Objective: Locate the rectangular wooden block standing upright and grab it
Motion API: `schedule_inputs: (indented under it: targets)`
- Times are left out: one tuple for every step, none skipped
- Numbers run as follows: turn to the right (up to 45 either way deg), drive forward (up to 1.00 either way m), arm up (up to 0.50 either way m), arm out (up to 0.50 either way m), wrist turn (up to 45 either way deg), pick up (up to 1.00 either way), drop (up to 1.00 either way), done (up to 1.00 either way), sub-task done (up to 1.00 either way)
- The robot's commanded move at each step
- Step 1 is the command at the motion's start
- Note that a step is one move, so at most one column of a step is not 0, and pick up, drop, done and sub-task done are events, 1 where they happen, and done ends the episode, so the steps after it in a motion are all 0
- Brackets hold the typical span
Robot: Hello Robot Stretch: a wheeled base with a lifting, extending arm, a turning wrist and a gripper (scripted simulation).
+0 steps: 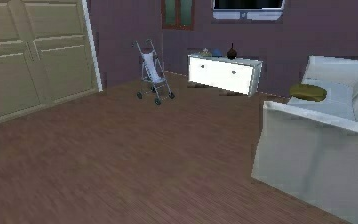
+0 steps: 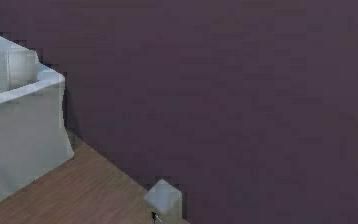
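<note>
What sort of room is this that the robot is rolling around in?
Most likely a living room in a home. A white sofa stands on the wooden floor, a low white sideboard sits against the far wall, and a baby stroller is parked beside it.

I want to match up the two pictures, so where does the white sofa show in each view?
Forward view: the white sofa stands at the right edge, from mid-height down to the bottom corner.
Arm side view: the sofa stands at the left edge, from near the top to the bottom.
Shared landmark: the wooden floor it stands on.
</note>
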Motion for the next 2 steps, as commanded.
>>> schedule_inputs:
  targets:
    - [0.0,0.0,0.0,0.0,30.0,0.0,0.0,0.0,0.0]
    - [0.0,0.0,0.0,0.0,0.0,1.0,0.0,0.0,0.0]
